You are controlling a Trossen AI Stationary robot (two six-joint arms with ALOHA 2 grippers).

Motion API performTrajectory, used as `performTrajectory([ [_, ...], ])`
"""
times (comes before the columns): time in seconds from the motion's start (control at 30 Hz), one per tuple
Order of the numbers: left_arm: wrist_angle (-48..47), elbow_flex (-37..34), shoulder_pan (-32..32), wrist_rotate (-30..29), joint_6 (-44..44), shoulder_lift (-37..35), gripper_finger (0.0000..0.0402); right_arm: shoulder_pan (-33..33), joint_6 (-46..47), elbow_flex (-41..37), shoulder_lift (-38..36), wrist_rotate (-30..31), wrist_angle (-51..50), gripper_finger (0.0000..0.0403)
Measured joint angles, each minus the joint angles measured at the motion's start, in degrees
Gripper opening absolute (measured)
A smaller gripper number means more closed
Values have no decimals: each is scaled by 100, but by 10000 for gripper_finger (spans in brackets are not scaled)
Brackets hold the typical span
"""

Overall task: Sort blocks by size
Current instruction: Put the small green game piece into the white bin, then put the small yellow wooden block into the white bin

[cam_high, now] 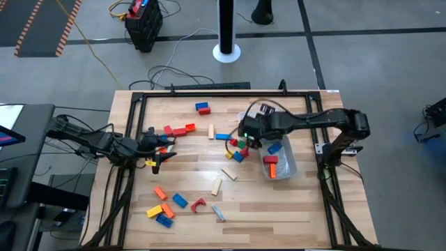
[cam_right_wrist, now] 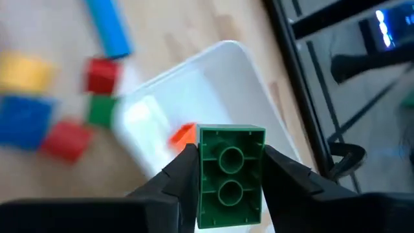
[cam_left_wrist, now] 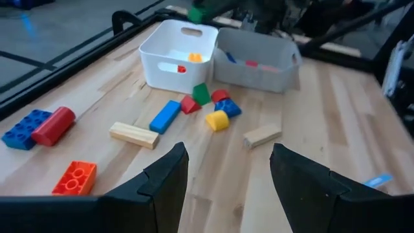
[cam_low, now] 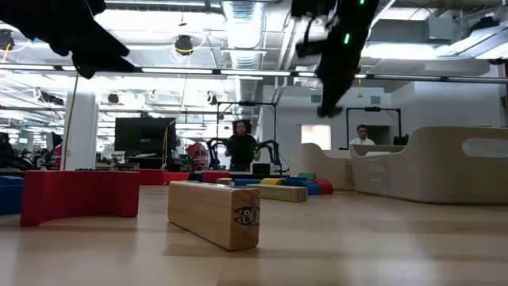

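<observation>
right gripper (cam_right_wrist: pixel 229 169) holds one green block (cam_right_wrist: pixel 230 175) over two tubs (cam_left_wrist: pixel 178 52); left gripper (cam_left_wrist: pixel 228 171) half open.

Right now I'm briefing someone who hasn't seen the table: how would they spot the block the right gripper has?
Find the white tub beside the clear tub on the table's right half. The right gripper hangs over the white one, shut on a green brick. It is the only block off the table, its hollow two-socket underside facing the wrist camera.

Open-plan robotics lab: exposed ceiling ducts (cam_low: pixel 242 24), monitors (cam_low: pixel 143 137), seated and standing people (cam_low: pixel 240 147), concrete floor (cam_high: pixel 362 63) with hazard striping and trailing cables.
</observation>
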Motion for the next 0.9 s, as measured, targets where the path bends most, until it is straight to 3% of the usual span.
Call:
performTrajectory([
  [0.2,0,0,0,-85,270,181,208,-806,-219,-343,138,-1151,670,222],
  [0.33,6,0,0,-118,302,190,208,-955,-337,-292,147,-1465,539,258],
  [0.43,6,0,0,-128,302,190,208,-692,-501,-67,121,-1469,557,265],
  [0.63,35,0,0,-244,278,207,208,476,-1192,540,338,-1262,773,265],
  [0.9,297,9,0,-246,267,212,208,1034,-1497,1434,1608,-1321,404,265],
])
